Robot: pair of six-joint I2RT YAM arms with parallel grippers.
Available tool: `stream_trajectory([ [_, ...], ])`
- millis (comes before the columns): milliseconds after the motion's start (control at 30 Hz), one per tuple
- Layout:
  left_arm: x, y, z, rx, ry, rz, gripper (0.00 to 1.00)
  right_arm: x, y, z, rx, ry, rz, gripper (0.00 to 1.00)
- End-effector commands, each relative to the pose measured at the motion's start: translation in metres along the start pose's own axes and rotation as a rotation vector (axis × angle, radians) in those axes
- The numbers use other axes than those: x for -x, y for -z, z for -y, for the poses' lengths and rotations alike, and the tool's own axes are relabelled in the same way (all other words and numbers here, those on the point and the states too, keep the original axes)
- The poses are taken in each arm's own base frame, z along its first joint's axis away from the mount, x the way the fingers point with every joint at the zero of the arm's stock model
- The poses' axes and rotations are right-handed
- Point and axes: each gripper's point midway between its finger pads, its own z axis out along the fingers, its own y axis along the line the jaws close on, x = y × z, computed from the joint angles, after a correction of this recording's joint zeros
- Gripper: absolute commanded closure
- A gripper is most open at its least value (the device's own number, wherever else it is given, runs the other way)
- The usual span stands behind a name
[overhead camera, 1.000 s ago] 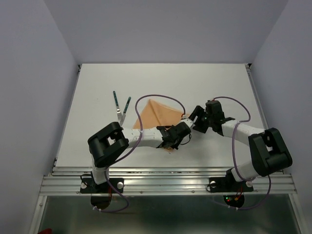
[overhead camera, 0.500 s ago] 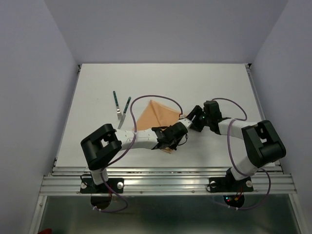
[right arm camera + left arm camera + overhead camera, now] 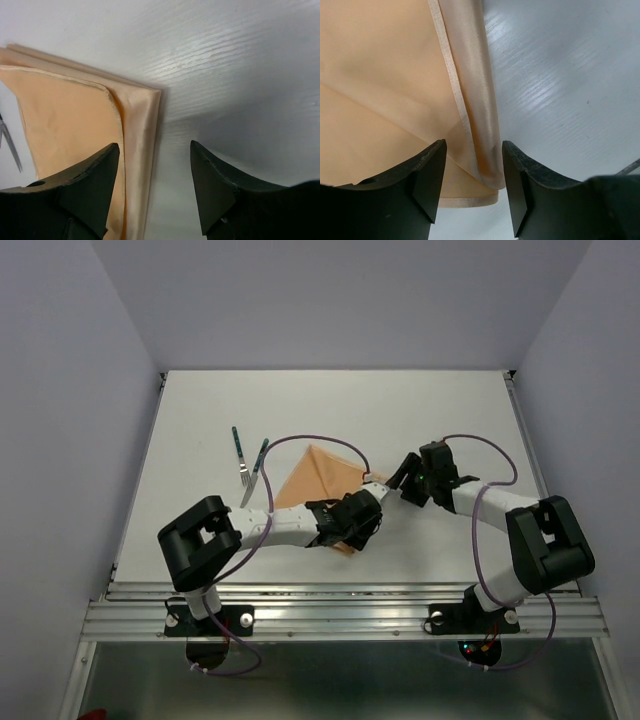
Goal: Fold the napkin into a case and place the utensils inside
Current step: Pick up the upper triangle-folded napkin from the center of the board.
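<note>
So the napkin (image 3: 318, 478) is lying flat on the white desk (image 3: 400, 410), roughly mid-desk, folded over into a kind of rectangle with one point aimed at the far side. It's not a narrow pouch at this stage, just a flat layered fold. The left pincer (image 3: 352, 533) is down at the napkin's near corner. In the left wrist view that pincer (image 3: 474, 185) has its jaws clearly apart, straddling the shiny folded edge and hem of the napkin (image 3: 380, 75) without pinching it, as far as I can tell. The right pincer (image 3: 392, 480) sits at the napkin's right-hand corner, and in its own view the pincer (image 3: 155, 190) is spread wide too, with nothing held. The stacked layers of the napkin (image 3: 65, 115) lie just under its left finger, with bare desk (image 3: 225, 60) under the other. The utensils (image 3: 237, 445), with green handles, lie side by side on the desk just left of the napkin, untouched by either arm.
</note>
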Motion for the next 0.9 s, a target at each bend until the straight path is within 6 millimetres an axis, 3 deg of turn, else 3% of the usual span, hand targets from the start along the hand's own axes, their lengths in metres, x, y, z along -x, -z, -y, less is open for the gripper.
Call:
stream_trajectory([
  [0, 0.029, 0.024, -0.008, 0.0, 0.073, 0.098, 0.41, 0.032, 0.013, -0.008, -0.062, 0.12, 0.118, 0.37],
  [33, 0.031, 0.024, -0.018, 0.01, 0.1, 0.102, 0.41, 0.035, 0.012, -0.015, -0.06, 0.14, 0.119, 0.37],
  [300, 0.061, 0.061, -0.042, -0.07, 0.243, 0.213, 0.41, 0.035, -0.011, -0.053, -0.027, 0.277, 0.068, 0.52],
  [600, 0.066, 0.083, -0.061, -0.065, 0.341, 0.258, 0.42, 0.022, -0.036, -0.056, -0.027, 0.287, -0.01, 0.53],
  [867, 0.059, 0.08, -0.064, -0.056, 0.355, 0.243, 0.43, 0.017, -0.041, -0.049, -0.038, 0.283, -0.023, 0.55],
])
